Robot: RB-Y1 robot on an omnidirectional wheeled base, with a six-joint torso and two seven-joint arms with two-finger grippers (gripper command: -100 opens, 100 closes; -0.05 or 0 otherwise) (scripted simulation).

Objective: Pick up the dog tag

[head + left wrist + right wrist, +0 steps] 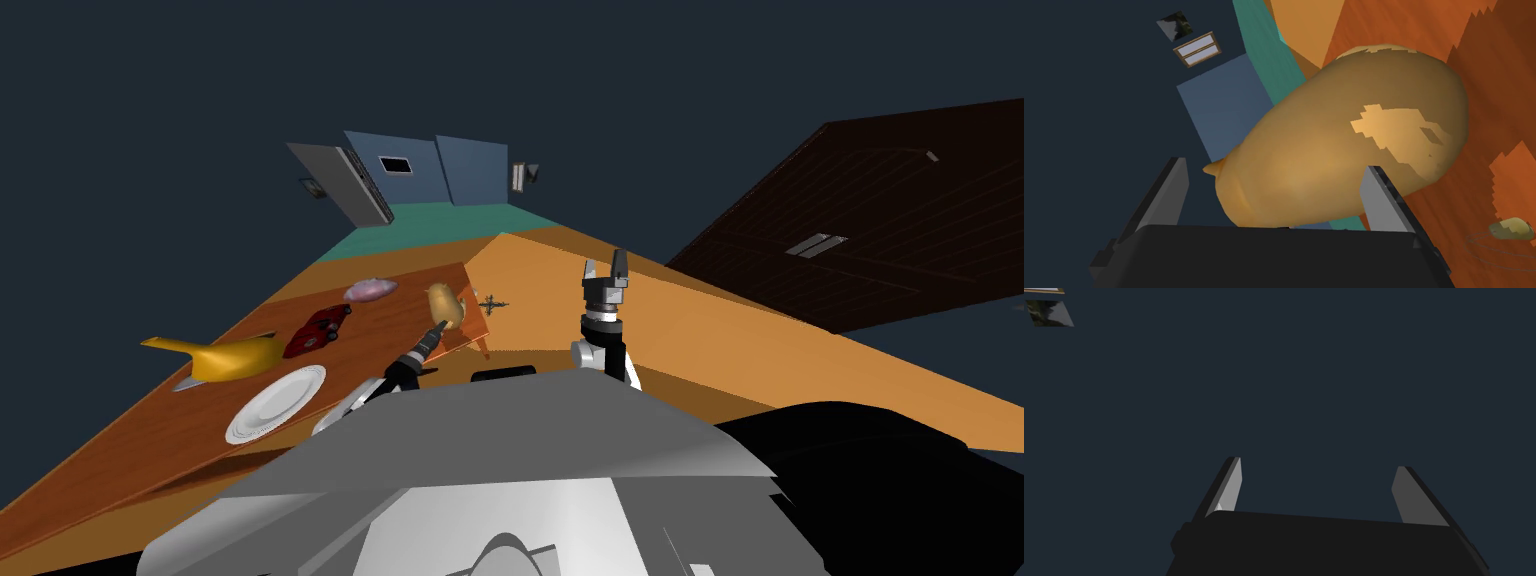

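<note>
The dog tag (1510, 228) is a small tan oval with a thin chain loop around it, lying flat on the reddish wooden table (1489, 90) off to the side of my left gripper, outside its fingers. My left gripper (1274, 192) is open, and a large tan potato-shaped object (1344, 140) lies just ahead of it, reaching between its fingers (1380, 200). In the head view the left gripper (437, 327) is low over the table's far right part, right at that tan object (444, 303). My right gripper (605, 268) is raised beyond the table, open and holding nothing (1316, 488).
On the table (150, 430) lie a white plate (275, 402), a yellow long-necked object (222, 357), a red toy car (316, 331) and a pink lump (370, 290). A small dark cross-shaped thing (492, 304) sits by the table's far corner. Orange floor (700, 330) stretches to the right.
</note>
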